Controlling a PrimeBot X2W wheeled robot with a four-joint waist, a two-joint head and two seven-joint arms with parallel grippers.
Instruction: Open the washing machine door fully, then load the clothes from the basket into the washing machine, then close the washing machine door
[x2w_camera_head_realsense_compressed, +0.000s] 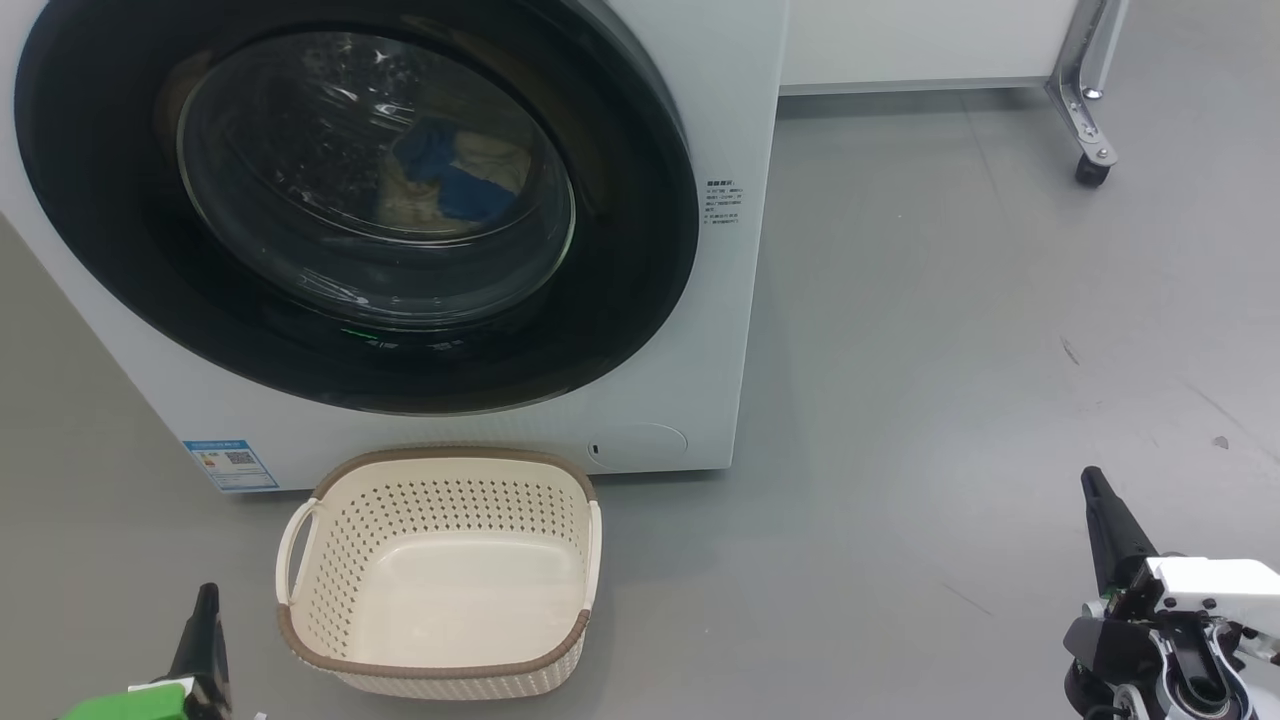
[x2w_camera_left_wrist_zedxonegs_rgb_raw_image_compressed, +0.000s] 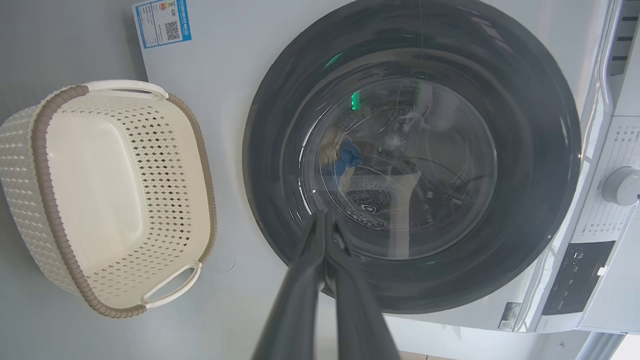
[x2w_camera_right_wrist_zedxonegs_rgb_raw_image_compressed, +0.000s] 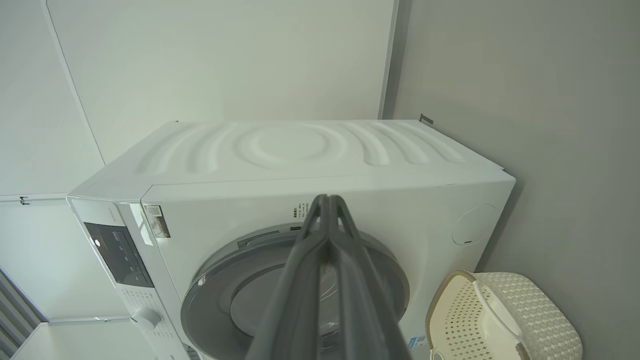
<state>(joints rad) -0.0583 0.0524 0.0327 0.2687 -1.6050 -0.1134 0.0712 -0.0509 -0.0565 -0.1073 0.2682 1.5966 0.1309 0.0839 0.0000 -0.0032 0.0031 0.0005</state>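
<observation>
The washing machine (x2w_camera_head_realsense_compressed: 720, 120) (x2w_camera_left_wrist_zedxonegs_rgb_raw_image_compressed: 220, 75) (x2w_camera_right_wrist_zedxonegs_rgb_raw_image_compressed: 300, 155) stands on the grey floor with its door (x2w_camera_head_realsense_compressed: 120, 260) (x2w_camera_left_wrist_zedxonegs_rgb_raw_image_compressed: 540, 210) (x2w_camera_right_wrist_zedxonegs_rgb_raw_image_compressed: 220, 280) closed flat against the front. Through the glass I see the clothes (x2w_camera_head_realsense_compressed: 450, 180) (x2w_camera_left_wrist_zedxonegs_rgb_raw_image_compressed: 347, 160), cream with blue patches, lying in the drum. The basket (x2w_camera_head_realsense_compressed: 440, 580) (x2w_camera_left_wrist_zedxonegs_rgb_raw_image_compressed: 95, 195) (x2w_camera_right_wrist_zedxonegs_rgb_raw_image_compressed: 505, 320) sits empty on the floor just in front of the machine. My left gripper (x2w_camera_head_realsense_compressed: 205, 600) (x2w_camera_left_wrist_zedxonegs_rgb_raw_image_compressed: 324, 220) is shut and holds nothing, low at the basket's left. My right gripper (x2w_camera_head_realsense_compressed: 1092, 485) (x2w_camera_right_wrist_zedxonegs_rgb_raw_image_compressed: 327, 202) is shut and empty too, well to the right of the basket.
A white cabinet (x2w_camera_head_realsense_compressed: 920, 40) on a metal leg with a castor (x2w_camera_head_realsense_compressed: 1090, 165) stands at the back right. The machine's control panel (x2w_camera_left_wrist_zedxonegs_rgb_raw_image_compressed: 575, 280) and dial (x2w_camera_left_wrist_zedxonegs_rgb_raw_image_compressed: 620, 185) lie along its top edge. Open grey floor (x2w_camera_head_realsense_compressed: 950, 350) stretches right of the machine.
</observation>
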